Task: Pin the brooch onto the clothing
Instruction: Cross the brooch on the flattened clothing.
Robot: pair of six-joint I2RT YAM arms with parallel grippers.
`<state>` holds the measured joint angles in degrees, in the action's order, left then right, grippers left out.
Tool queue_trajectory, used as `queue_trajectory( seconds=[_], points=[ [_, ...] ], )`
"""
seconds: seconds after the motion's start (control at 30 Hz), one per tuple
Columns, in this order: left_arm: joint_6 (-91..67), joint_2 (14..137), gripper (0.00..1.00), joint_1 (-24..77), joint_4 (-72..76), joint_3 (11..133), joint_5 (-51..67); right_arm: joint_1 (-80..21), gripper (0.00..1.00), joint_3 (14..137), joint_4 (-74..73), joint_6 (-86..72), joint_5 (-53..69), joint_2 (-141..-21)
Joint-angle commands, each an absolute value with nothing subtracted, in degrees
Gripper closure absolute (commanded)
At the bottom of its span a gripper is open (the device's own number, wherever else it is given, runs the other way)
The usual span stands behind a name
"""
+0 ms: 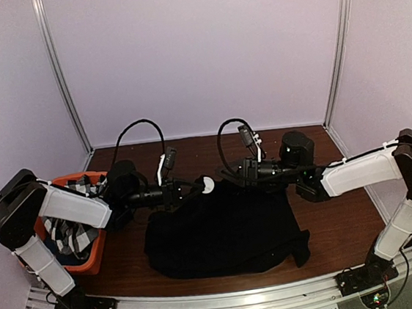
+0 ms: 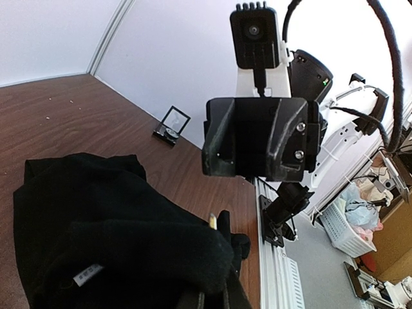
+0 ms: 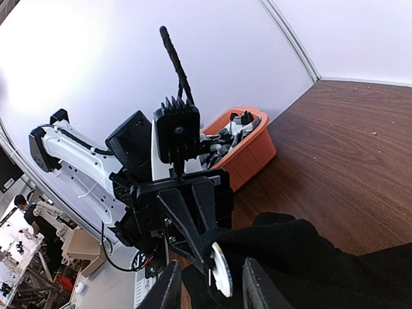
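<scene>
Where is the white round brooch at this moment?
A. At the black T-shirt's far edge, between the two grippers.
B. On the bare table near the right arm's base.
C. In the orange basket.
A: the top view shows the brooch at the far edge of the T-shirt, directly between the left gripper and the right gripper.

Black T-shirt, white brooch at the fingertips of the black left gripper; orange bin of black-and-white checked cloth behind the left gripper; brown wood-grain table; lilac walls
</scene>
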<state>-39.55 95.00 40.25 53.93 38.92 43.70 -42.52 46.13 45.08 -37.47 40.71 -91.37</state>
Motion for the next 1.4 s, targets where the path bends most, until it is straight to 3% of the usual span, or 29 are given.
queue_trajectory(
  seconds=[0.0, 1.37],
  points=[
    [-40.1, 94.7, 1.00, 40.5, 58.0, 39.1, 43.8, -43.2, 0.67, 44.9, 45.6, -36.2, 39.2, -92.6],
    [-41.0, 96.0, 1.00, 41.6, 61.2, 37.6, 44.8, -44.9, 0.82, 48.8, 48.3, -38.3, 43.0, -98.4]
  ],
)
